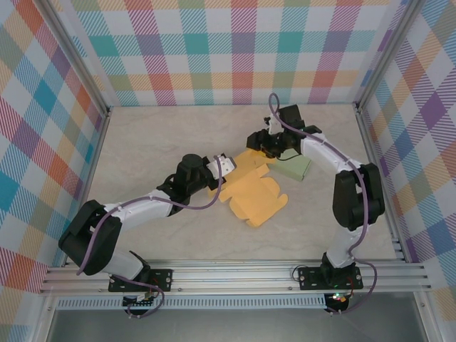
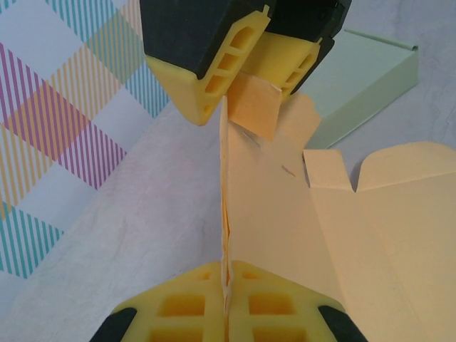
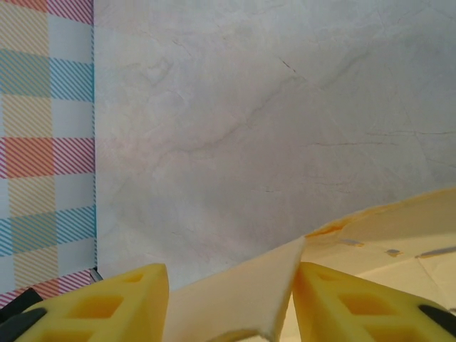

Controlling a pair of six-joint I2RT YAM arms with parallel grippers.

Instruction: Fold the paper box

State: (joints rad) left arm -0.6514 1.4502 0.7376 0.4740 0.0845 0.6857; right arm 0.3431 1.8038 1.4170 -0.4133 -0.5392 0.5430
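The yellow paper box (image 1: 258, 201) lies partly unfolded on the table, with one side wall raised. My left gripper (image 1: 226, 165) is shut on the near end of that upright wall (image 2: 235, 185), its pads pressed together on the card. My right gripper (image 1: 262, 146) hangs at the wall's far end. Its jaws stand apart around a small flap (image 3: 242, 303). The flap leans against the right finger (image 3: 342, 303) and leaves a gap to the left finger (image 3: 121, 303). In the left wrist view the right gripper (image 2: 246, 78) straddles that flap (image 2: 256, 107).
A pale green flat box (image 1: 293, 169) lies just right of the yellow one, under the right arm, and shows as the green box (image 2: 363, 78) behind the flap. Checked walls and metal rails enclose the marble-look table (image 1: 157, 142).
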